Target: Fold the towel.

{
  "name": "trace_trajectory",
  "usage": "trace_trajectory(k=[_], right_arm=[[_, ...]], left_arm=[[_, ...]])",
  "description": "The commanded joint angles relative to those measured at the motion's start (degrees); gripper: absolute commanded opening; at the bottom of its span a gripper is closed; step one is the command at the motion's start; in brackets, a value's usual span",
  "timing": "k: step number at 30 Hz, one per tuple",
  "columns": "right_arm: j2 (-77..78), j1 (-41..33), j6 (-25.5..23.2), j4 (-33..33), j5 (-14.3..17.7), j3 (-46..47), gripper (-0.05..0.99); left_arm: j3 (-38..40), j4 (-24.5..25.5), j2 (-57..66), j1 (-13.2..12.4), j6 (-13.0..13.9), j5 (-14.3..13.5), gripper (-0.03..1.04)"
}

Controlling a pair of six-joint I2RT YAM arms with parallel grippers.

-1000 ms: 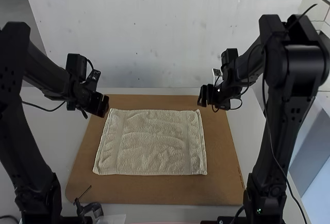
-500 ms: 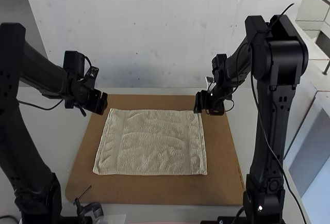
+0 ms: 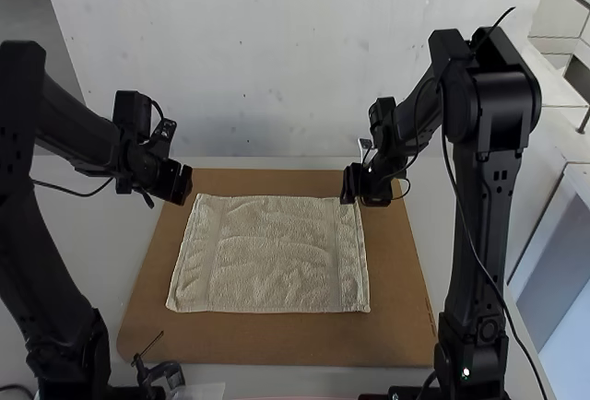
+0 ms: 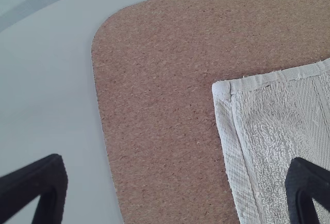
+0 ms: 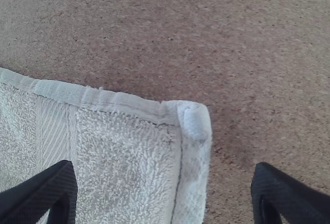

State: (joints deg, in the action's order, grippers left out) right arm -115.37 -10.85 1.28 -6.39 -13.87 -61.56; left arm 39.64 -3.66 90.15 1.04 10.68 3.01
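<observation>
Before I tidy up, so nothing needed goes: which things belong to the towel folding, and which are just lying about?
Job:
- towel, spread unfolded
- brown board beneath it
- left gripper, open, near far left corner
- right gripper, open, near far right corner

Lying about:
- black clamp-like piece, by the board's near left corner

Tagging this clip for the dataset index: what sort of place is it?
Probably a robot test bench: two arms, the left gripper and the right gripper over a brown board, with a towel spread flat on it.
</observation>
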Motion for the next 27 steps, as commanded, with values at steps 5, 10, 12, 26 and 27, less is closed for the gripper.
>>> trace_trajectory(k=[5, 10, 12, 26, 27], right_arm=[[-2.31, -1.10, -1.37, 0.94, 1.92, -1.46, 0.62], [-3.10, -0.75, -1.72, 2.35, 3.50, -1.63, 0.54], [-3.19, -0.49, -2.60, 3.58, 3.50, -1.46, 0.52], [-3.72, -1.36, -2.60, 3.49, 3.41, 0.12, 0.25], [-3.72, -1.28, -2.60, 3.40, 3.32, 0.12, 0.22]], left_arm=[[1.85, -0.21, -0.68, 0.19, -0.04, 0.33, 0.94], [1.50, -0.29, -0.50, 0.10, -0.04, 0.33, 0.94], [1.50, -0.38, -0.50, -0.07, -0.04, 0.33, 0.94], [1.41, -0.38, -0.24, -0.69, 0.05, 0.33, 0.94], [1.41, -0.47, -0.15, -0.69, 0.05, 0.33, 0.94]])
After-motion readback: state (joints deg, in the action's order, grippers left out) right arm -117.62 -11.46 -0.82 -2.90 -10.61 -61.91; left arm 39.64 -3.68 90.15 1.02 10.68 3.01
